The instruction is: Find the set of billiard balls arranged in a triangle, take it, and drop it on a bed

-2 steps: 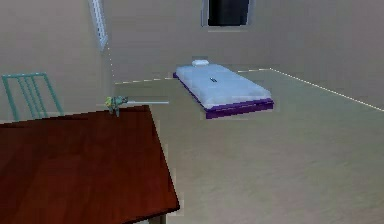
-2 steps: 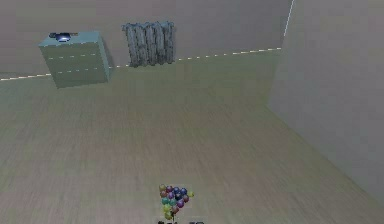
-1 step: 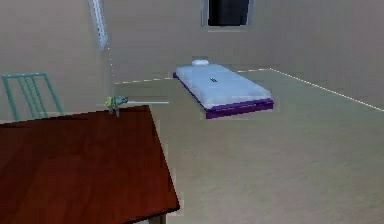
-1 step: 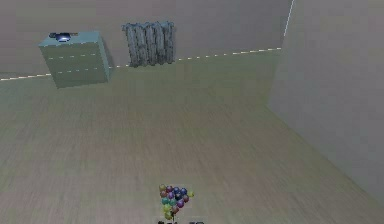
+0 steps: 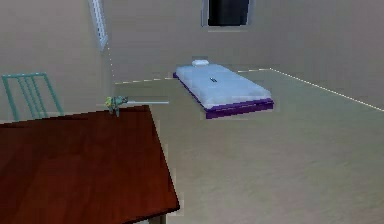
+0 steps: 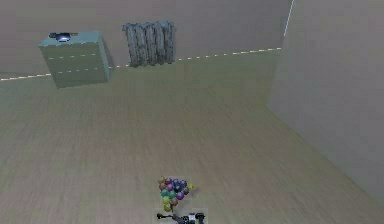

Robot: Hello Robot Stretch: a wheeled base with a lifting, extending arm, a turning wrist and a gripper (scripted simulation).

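A triangle of many-coloured billiard balls [image 6: 173, 187] shows at the arm side view's bottom edge, just left of the middle. It hangs at the far end of my gripper [image 6: 168, 203], above the bare floor, so the gripper holds it. Two small white squares [image 6: 187, 214] mark the arm's end right beside it. In the forward view a low bed [image 5: 225, 88] with a pale blue cover, a purple base and a white pillow [image 5: 200, 62] lies on the floor against the far wall.
A dark red-brown table [image 5: 80, 165] takes up the forward view's lower left, with a teal chair [image 5: 30, 95] behind it and a small greenish thing [image 5: 117, 100] at its far edge. In the arm side view a grey-green dresser [image 6: 75, 58] and a radiator [image 6: 150, 43] stand along the far wall. Bare floor lies between.
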